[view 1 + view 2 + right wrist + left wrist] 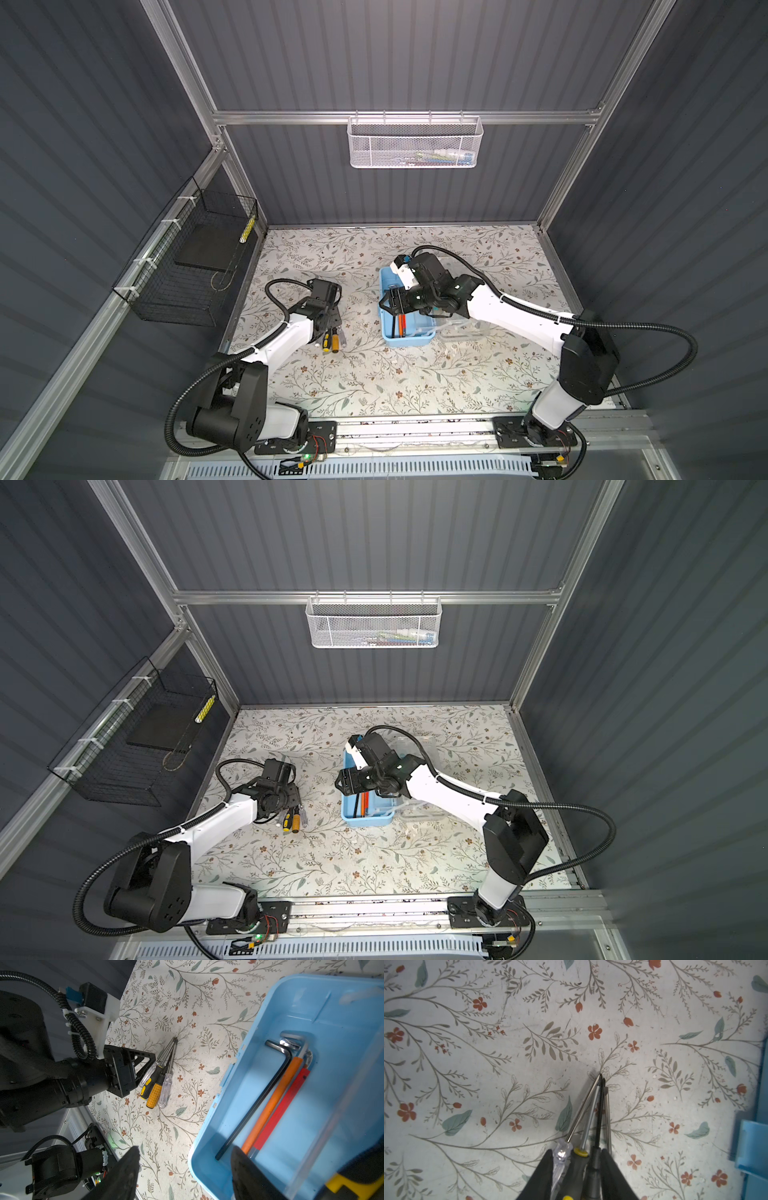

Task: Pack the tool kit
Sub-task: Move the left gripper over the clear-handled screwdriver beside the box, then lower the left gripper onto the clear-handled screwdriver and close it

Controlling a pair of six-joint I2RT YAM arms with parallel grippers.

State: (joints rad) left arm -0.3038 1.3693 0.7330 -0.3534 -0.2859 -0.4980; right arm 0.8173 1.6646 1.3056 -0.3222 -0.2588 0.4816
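**Left gripper reaches for the screwdrivers**

The left gripper point(577, 1150) is part open at the handles of four screwdrivers point(158, 1084). They lie bunched on the tabletop point(374, 386), between its left edge and the box point(409, 343). The box sits open near the tabletop's middle, with a hex key point(259, 1101) inside. The right gripper point(185, 1148) hangs over it, jaws apart — one on either side of the box's wall.

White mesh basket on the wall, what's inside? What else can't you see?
- White mesh basket, both top views: contents too small, veiled by mesh.
- Light-blue plastic box, both top views: middle hidden by right arm.
- Yellow-black and clear screwdrivers, left wrist view: handles cut off; left fingers grip unclear.
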